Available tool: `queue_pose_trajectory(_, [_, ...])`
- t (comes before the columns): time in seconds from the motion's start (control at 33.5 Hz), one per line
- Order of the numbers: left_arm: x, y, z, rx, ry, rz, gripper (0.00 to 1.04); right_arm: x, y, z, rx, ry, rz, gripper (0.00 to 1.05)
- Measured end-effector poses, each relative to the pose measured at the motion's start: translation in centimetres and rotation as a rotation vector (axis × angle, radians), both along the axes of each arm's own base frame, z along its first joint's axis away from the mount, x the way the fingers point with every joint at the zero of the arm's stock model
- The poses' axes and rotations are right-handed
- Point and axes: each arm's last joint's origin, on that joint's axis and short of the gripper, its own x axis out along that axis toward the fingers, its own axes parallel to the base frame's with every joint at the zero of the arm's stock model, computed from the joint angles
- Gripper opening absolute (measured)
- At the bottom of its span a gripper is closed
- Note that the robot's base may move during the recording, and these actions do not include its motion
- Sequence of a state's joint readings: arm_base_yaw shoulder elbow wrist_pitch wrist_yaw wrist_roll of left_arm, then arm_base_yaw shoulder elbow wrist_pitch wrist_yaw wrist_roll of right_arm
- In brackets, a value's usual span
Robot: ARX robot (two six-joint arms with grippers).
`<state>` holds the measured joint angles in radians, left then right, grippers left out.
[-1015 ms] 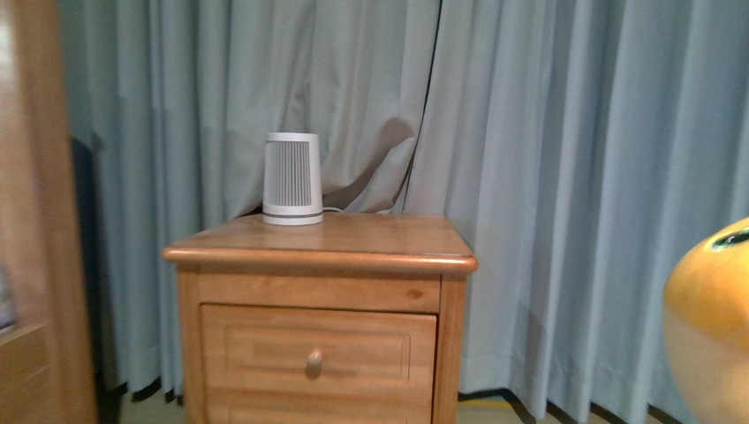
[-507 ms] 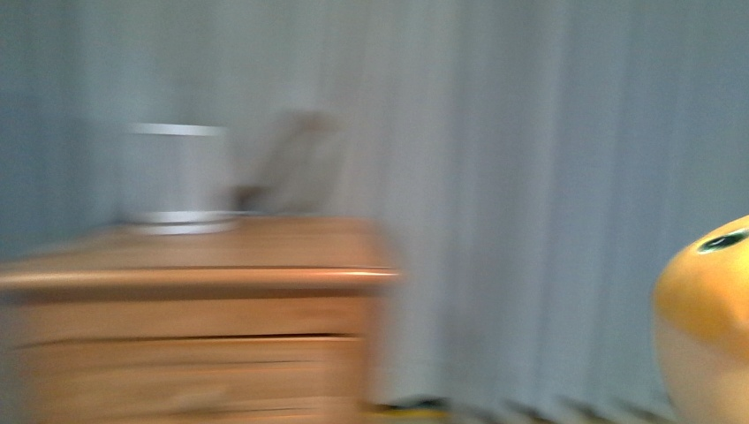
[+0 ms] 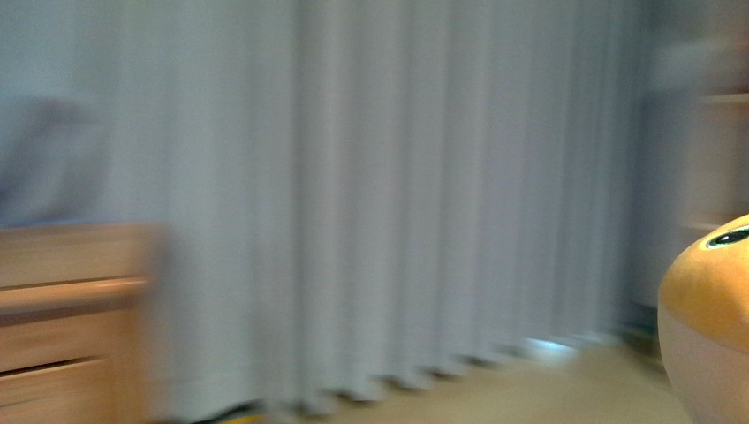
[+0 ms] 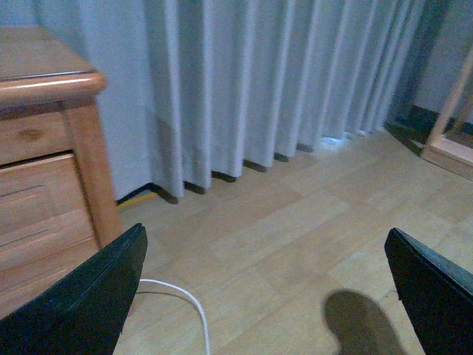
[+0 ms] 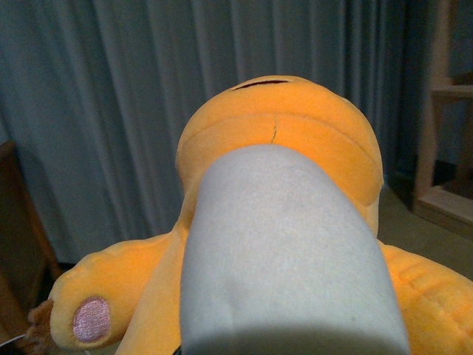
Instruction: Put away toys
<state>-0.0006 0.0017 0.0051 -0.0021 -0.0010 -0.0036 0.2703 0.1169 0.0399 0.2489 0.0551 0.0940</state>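
Observation:
The orange-yellow plush animal [image 5: 284,140] fills the right wrist view, with a pale belly, rounded head and a pink paw pad [image 5: 92,319]. My right gripper is shut on the plush animal; its fingers are hidden under the toy. In the front view the toy's head [image 3: 707,291] with a dark eye shows at the lower right edge, held up off the floor. My left gripper [image 4: 270,288] is open and empty above the wooden floor; its dark fingers [image 4: 89,296] stand wide apart.
A wooden nightstand [image 4: 44,148] stands beside blue-grey curtains [image 4: 251,81], also at the blurred front view's left [image 3: 71,300]. A white cable [image 4: 188,310] lies on the floor. A wooden frame [image 4: 451,118] stands further along, also in the right wrist view [image 5: 443,111].
The front view has swung to the right: the nightstand slid from the middle to the left edge and the white device on it left the view. The plush stays at the lower right.

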Motion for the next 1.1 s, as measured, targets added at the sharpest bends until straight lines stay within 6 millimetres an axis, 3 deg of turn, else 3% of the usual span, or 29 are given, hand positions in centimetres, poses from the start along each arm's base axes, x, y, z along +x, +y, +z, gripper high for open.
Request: queue_pose_trajectory(1.1, [0.00, 0.00, 0.00, 0.000, 0.000, 0.000, 0.99, 0.00, 0.00, 0.00, 0.000, 0.000, 0.001, 0.11])
